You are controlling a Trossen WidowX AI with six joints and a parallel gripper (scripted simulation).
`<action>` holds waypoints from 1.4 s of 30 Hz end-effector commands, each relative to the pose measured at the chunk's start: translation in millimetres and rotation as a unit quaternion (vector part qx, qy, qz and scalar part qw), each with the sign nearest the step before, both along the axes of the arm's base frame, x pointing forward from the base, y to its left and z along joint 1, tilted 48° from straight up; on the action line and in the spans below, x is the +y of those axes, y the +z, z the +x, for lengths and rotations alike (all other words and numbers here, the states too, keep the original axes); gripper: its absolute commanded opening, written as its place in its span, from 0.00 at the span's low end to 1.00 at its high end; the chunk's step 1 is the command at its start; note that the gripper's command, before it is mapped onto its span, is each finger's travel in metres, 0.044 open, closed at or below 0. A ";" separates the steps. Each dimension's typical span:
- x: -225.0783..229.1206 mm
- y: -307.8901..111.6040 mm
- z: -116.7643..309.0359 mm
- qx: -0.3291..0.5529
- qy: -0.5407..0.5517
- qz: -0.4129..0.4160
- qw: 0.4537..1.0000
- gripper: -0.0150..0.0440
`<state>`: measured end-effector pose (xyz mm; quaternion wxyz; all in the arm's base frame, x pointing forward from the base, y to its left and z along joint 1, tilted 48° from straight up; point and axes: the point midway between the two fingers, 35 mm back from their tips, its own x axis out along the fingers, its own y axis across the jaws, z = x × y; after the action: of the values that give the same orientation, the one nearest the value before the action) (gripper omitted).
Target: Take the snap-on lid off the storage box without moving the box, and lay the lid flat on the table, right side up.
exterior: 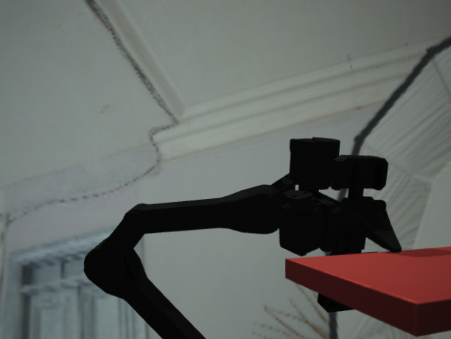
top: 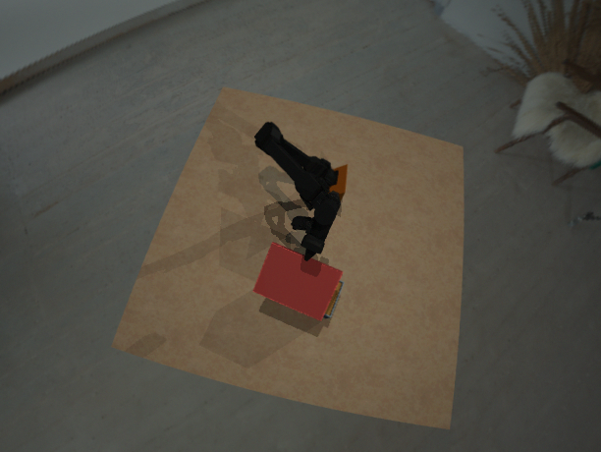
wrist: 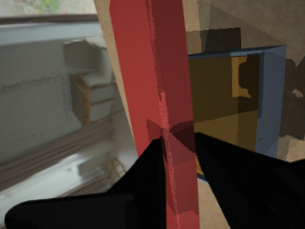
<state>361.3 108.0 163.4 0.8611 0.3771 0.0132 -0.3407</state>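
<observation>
The red lid (top: 297, 282) (exterior: 368, 274) (wrist: 174, 65) is off the box and held in the air, roughly level, with its broad smooth face up. My gripper (top: 308, 257) (wrist: 176, 142) is shut on the lid at one edge, one finger on the top face and the other under it. The blue-grey storage box (top: 329, 316) (wrist: 271, 95) stands open on the table below, with a yellow-brown inside. In the top view the lid hides most of the box, and only a strip shows past the lid's right edge.
The tan table (top: 393, 344) reaches out on all sides of the box, and its edges show in the top view. An orange object (top: 341, 179) is partly hidden behind the arm. Shadows of the lid and arm fall on the table.
</observation>
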 end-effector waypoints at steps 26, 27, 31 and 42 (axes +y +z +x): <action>-35.8 41.8 -17.5 0.000 0.004 0.001 1.000 0.25; -37.1 43.2 -18.1 0.000 0.004 0.001 1.000 0.25; -42.3 48.8 -20.4 0.000 0.004 0.001 1.000 0.25; -56.6 64.1 -26.9 0.000 0.004 0.000 1.000 0.25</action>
<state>336.6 53.4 222.1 0.8614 0.3754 0.0135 -0.3418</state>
